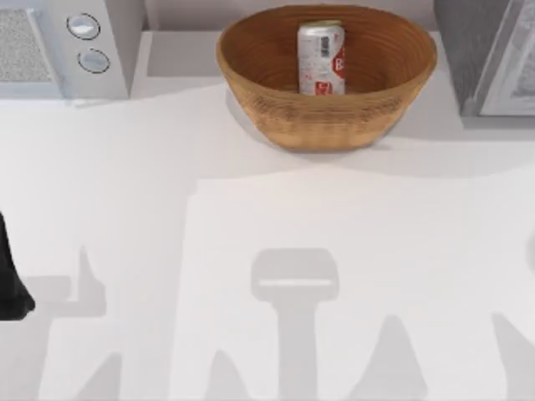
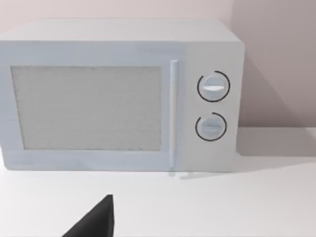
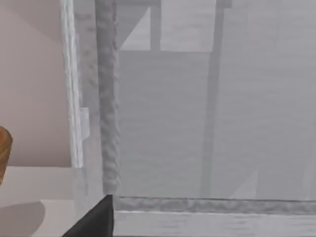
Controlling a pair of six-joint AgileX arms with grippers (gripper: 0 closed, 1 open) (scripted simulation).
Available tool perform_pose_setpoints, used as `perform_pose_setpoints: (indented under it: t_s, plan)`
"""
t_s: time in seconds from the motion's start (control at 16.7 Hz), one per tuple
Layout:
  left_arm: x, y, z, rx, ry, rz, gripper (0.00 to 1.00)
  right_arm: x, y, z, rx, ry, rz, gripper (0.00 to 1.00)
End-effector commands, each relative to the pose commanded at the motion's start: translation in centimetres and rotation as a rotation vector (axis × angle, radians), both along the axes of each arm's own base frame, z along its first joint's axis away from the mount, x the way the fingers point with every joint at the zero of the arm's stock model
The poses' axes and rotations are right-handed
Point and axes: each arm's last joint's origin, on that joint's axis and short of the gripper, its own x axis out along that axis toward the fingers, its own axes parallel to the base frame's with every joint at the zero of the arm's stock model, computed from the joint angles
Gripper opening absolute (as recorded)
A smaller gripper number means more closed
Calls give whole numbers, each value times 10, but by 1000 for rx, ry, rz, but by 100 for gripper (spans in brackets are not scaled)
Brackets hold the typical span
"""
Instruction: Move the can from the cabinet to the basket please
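Silver-white can (image 1: 322, 58) stands upright inside the woven basket (image 1: 334, 125), well apart from both parked arms; either pincer's state I cannot tell.

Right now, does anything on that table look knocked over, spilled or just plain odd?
Nothing stands out. The can stands upright inside the basket, which sits level between the microwave and the cabinet. No spill or damage shows on the table.
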Motion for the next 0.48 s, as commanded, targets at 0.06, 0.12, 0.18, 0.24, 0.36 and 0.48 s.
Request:
perform_pose_setpoints:
  t_s: [0.06,0.12,0.18,0.24,0.36,0.48]
  plan:
    - [0,0,0,0,0,0,100,6,-12,0,1,6,-1,100]
    - [0,0,0,0,0,0,100,11,-26,0,3,13,-1,100]
    - [0,0,0,0,0,0,100,15,-40,-2,7,20,-2,100]
    - [0,0,0,0,0,0,100,18,-54,-5,10,26,-2,100]
    - [0,0,0,0,0,0,100,20,-83,-14,16,33,-2,100]
    - [0,0,0,0,0,0,100,18,-108,-24,20,37,-1,100]
